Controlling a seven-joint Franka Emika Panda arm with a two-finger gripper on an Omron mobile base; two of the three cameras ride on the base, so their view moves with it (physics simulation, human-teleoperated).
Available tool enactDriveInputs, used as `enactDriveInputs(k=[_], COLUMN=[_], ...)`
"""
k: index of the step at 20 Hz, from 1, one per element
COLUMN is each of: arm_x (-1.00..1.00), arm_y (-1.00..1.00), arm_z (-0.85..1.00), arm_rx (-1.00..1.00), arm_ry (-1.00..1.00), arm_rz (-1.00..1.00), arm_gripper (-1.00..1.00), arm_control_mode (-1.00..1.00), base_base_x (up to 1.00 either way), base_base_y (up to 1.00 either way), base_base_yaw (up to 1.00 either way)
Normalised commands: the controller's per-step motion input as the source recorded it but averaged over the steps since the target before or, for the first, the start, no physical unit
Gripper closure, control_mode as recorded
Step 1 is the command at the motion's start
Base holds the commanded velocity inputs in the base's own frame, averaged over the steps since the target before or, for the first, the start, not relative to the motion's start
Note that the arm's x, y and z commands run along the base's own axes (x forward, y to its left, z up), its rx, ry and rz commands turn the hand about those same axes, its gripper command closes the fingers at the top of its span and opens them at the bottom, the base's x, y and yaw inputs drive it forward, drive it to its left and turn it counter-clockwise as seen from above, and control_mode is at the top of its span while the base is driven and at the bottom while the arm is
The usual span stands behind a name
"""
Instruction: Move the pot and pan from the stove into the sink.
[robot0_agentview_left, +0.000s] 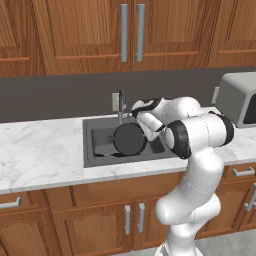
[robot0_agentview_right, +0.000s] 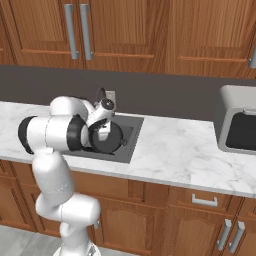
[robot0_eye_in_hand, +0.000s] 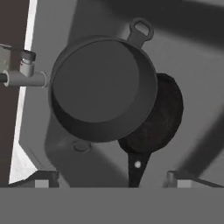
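Wood cabinets w/ metal handles run above & below white marble tabletop (robot0_agentview_left: 40, 155). Sink (robot0_agentview_left: 95, 155) is recessed in it, faucet (robot0_agentview_left: 120, 105) upright at back rim. Pot (robot0_eye_in_hand: 103, 87) sits inside sink, tilted, lying partly over pan (robot0_eye_in_hand: 162, 116); pan handle (robot0_eye_in_hand: 135, 168) pokes out beneath. Tool (robot0_eye_in_hand: 111, 179) hangs over basin, tips spread wide apart, pinching nothing, pot clear of both tips. Grey appliance (robot0_agentview_right: 240, 125) on tabletop well off to the right.
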Motion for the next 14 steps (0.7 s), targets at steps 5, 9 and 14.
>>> enactDriveInputs(k=[5, 9, 14], arm_x=[-0.65, -0.70, -0.80], arm_y=[0.26, 0.08, 0.01], arm_z=[0.73, 0.61, 0.48], arm_rx=[0.00, 0.00, 0.00], arm_ry=[0.00, -0.17, -0.30], arm_rz=[0.13, 0.11, 0.04], arm_gripper=[-1.00, -1.00, -1.00], arm_control_mode=[-1.00, -1.00, -1.00], base_base_x=[0.00, 0.00, 0.00], base_base_y=[0.00, 0.00, 0.00], base_base_yaw=[0.00, 0.00, 0.00])
